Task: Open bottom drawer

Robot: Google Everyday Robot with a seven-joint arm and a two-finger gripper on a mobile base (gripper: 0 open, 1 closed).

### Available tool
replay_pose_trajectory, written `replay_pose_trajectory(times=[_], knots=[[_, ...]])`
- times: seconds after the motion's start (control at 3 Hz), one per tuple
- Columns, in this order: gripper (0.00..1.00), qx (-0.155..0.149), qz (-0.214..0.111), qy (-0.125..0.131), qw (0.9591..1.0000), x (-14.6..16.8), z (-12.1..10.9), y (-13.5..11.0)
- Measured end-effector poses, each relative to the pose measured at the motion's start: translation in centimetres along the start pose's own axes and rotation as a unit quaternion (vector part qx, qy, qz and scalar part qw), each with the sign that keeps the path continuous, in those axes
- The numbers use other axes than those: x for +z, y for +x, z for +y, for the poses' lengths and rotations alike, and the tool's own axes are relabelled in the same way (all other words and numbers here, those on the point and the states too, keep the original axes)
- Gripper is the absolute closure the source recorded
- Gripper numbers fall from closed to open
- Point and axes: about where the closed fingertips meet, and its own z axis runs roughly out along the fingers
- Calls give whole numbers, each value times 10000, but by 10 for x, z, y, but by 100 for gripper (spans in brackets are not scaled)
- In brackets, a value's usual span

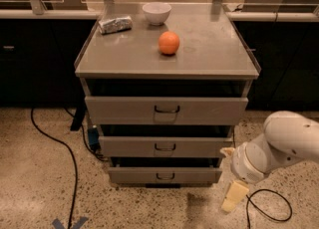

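The bottom drawer is the narrowest, lowest grey front of the grey metal cabinet, with a small dark bar handle at its centre. It sits pushed in, and nothing of its inside shows. My gripper hangs low near the floor, to the right of the bottom drawer and a little in front of it, apart from the handle. The white arm reaches in from the right edge.
The mid-sized drawer and the widest drawer are above. On the cabinet top lie an orange, a white bowl and a foil packet. Black cables run on the speckled floor left and right.
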Motion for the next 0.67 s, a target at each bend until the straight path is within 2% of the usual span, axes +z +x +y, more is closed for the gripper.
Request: replay_pose_trajectory(times=[0.33,0.67], knots=[[0,259,86,12,9996,51,-14,28],[0,480,120,-89,9987,108,-21,57]])
